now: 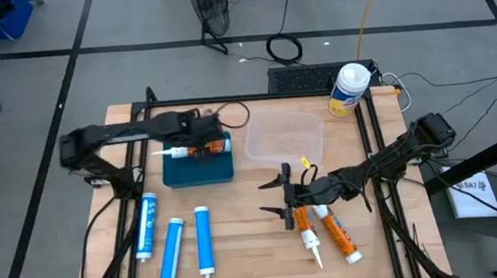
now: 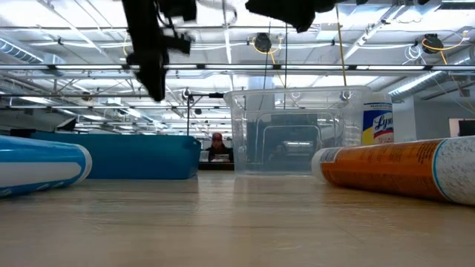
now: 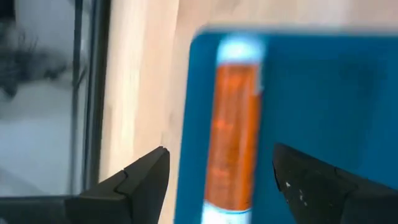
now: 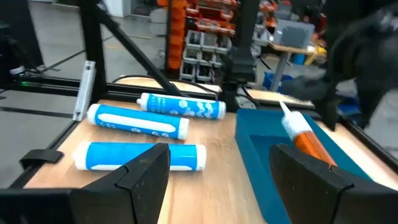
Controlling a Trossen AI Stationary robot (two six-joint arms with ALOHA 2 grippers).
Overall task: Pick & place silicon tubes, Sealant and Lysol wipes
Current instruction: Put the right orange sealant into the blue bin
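An orange sealant tube (image 3: 233,137) leans in the blue tray (image 1: 199,171), its white nozzle (image 1: 164,152) pointing toward the table's left edge. My left gripper (image 3: 217,180) hangs open above it, pointing steeply down, one finger on either side and clear of the tube. My right gripper (image 1: 276,196) hovers open and level at mid-table, with nothing between its fingers. Two more orange tubes (image 1: 305,229) (image 1: 338,234) lie just near of it. Three blue silicone tubes (image 1: 172,250) lie at the near left. The Lysol wipes (image 1: 349,88) stand at the far right.
A clear plastic container (image 1: 285,136) stands right of the blue tray, between it and the wipes. Black frame rails (image 1: 375,138) run along the table's sides and far edge. Bare wood lies between the blue tubes and the orange tubes at the near middle.
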